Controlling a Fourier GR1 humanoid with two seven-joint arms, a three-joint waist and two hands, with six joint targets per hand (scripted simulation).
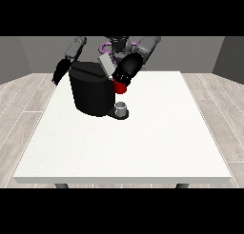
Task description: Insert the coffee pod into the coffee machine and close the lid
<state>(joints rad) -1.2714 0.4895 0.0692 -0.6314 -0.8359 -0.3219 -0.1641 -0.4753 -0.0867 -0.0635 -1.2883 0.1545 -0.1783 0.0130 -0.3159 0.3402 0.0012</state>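
Observation:
The black coffee machine [90, 92] stands on the white table [143, 142], left of its middle and near the far edge. Its grey lid [106, 64] is tilted up. The hand at the view's right [126, 72] is at the machine's top right corner, right beside the raised lid and just above a red thing at the machine [120, 88]. The hand at the view's left [60, 71] hangs beside the machine's left side with its fingers straight and holds nothing. A small grey thing [122, 107] sits on the machine's low base at the front.
The robot's torso [116, 45] is right behind the machine. The table's near half and right side hold no objects. A wooden floor surrounds the table.

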